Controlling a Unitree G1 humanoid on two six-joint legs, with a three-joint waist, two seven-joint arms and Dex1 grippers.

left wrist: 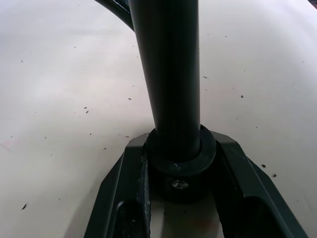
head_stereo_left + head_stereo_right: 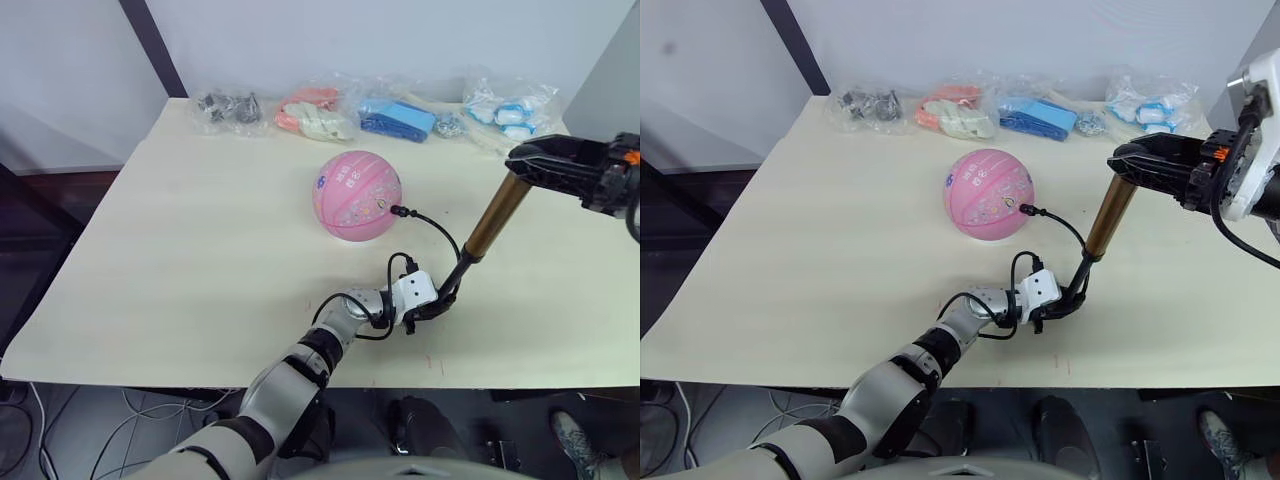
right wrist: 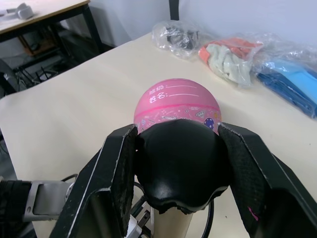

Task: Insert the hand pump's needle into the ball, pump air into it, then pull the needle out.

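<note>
The pink ball (image 2: 357, 195) rests on the table's middle. The needle's black fitting (image 2: 399, 211) is stuck into the ball's right side, and the thin black hose curves from it down to the pump's foot. The hand pump (image 2: 494, 219) stands tilted, its gold barrel rising to the right. My left gripper (image 2: 440, 300) is shut on the pump's black lower end (image 1: 179, 158), down at the table. My right gripper (image 2: 535, 158) is shut on the black handle (image 3: 181, 163) at the top of the barrel.
Several plastic bags of small items line the table's far edge: dark parts (image 2: 228, 107), pink and white pieces (image 2: 312, 115), blue items (image 2: 397, 118) and white-blue ones (image 2: 508, 110). A second table (image 3: 39, 12) stands beyond the left side.
</note>
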